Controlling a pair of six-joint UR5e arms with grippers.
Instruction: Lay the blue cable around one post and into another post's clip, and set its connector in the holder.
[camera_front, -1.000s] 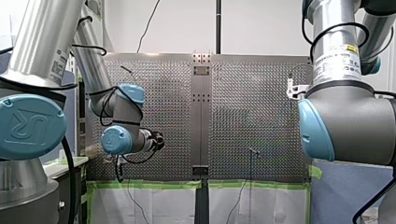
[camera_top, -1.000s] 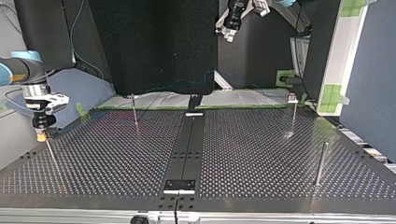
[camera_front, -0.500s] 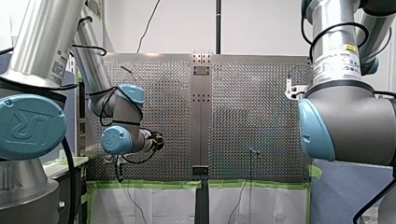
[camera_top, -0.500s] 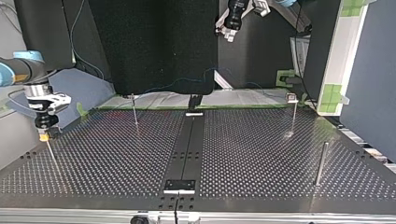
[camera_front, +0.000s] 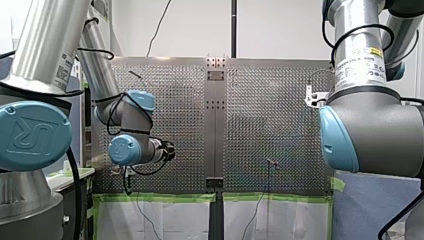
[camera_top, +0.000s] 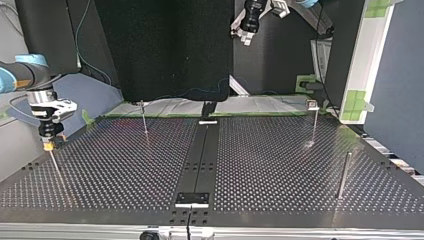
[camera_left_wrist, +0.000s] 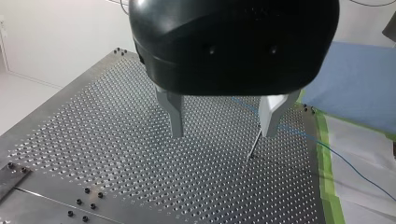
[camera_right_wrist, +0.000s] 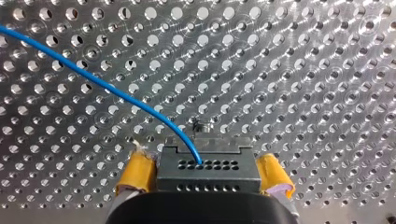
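Note:
Yellow pads (camera_right_wrist: 137, 170) of my right gripper (camera_right_wrist: 205, 175) press both sides of a dark connector (camera_right_wrist: 208, 170). The blue cable (camera_right_wrist: 93, 79) runs out of it and over the perforated plate. In the top view my right gripper (camera_top: 47, 142) hangs low at the left, just above a thin post (camera_top: 54, 165). My left gripper (camera_top: 243, 36) is high up at the back. Its metal fingers (camera_left_wrist: 173, 114) stand open with nothing between them. Below it, a thin post (camera_left_wrist: 252, 148) and the blue cable (camera_left_wrist: 299, 135) are on the plate.
A clip post (camera_top: 143, 117) stands at back left, another clip post (camera_top: 314, 120) at back right and a thicker post (camera_top: 344, 175) at right. A dark centre strip (camera_top: 200, 155) ends in a small bracket (camera_top: 191, 199). Green tape (camera_top: 165, 115) edges the far side.
My right gripper has drifted a little toward the top view's right with the connector. The slack cable behind the table has swayed and dropped. My left arm has stayed put.

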